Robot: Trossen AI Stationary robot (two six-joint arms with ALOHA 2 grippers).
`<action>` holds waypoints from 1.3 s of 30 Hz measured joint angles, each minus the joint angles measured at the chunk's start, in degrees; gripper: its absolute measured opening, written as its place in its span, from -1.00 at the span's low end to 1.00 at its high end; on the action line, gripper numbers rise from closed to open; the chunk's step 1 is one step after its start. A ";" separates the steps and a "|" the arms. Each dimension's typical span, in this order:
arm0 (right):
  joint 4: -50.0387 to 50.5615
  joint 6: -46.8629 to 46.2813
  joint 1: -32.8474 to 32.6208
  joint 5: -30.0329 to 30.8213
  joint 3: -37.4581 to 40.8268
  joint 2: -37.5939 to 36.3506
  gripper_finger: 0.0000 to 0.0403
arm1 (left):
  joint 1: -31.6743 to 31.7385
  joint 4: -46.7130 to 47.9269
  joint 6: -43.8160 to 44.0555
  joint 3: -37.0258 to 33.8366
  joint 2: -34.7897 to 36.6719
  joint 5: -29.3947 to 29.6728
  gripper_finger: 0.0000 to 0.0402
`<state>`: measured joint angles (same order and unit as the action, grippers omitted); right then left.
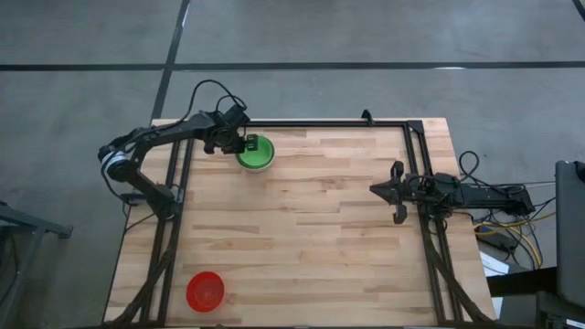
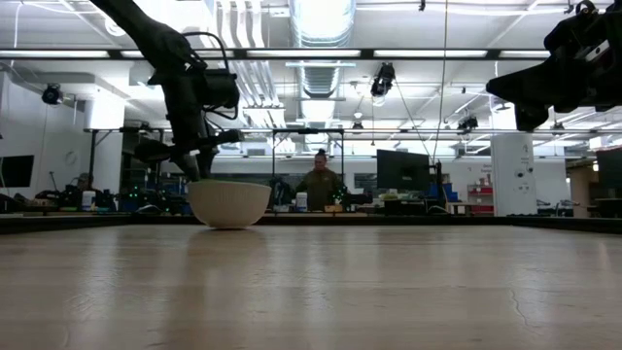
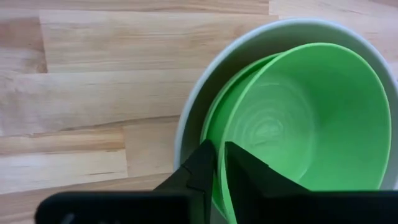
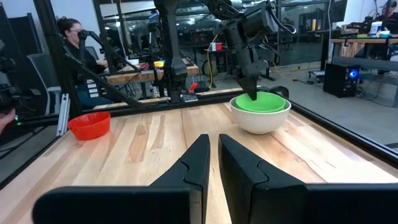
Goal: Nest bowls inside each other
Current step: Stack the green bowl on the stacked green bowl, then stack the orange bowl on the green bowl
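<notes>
The wooden table (image 1: 311, 210) carries everything, framed by dark rails along its far edge and both sides. The left arm reaches from the table's left side to the far edge, and its hand (image 1: 239, 143) sits at the rim of the stacked bowls there; the wrist view shows its two fingers (image 3: 202, 168) straddling the green rim with only a narrow gap between them, and whether they pinch the rim or have just let go I cannot tell. The right arm waits over the table's right edge, about midway along it, its hand (image 1: 395, 192) raised off the wood with the fingers drawn close together and holding nothing. The white-grey bowl (image 4: 258, 119) stands upright near the far edge, left of its middle, with green bowls (image 3: 311, 118) nested inside it; at least two green rims show, the inner one tilted. The red bowl (image 1: 206, 291) sits alone and upright near the near left corner, well apart from the stack.
</notes>
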<state>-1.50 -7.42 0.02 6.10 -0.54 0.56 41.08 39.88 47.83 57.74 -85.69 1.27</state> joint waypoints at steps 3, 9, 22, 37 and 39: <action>0.00 0.07 0.00 0.00 0.00 0.00 -0.83 | -0.02 0.00 0.04 0.00 0.00 0.01 -0.75; 0.00 0.06 -0.01 0.01 0.00 0.00 -0.83 | -0.02 0.00 0.07 0.00 0.01 -0.29 -0.65; 0.00 0.07 0.01 0.01 0.00 0.00 -0.83 | -0.57 0.04 0.44 0.00 0.24 -1.69 -0.29; 0.00 0.07 0.00 -0.01 0.00 0.00 -0.83 | -0.74 3.79 0.31 1.02 3.15 -0.03 -0.29; 0.00 -0.01 0.01 0.00 0.00 0.00 -0.83 | -0.74 4.85 0.28 1.34 3.25 -0.03 -0.29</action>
<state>-1.50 -7.43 0.03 6.10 -0.54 0.56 40.34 44.73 48.12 59.08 -82.44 1.23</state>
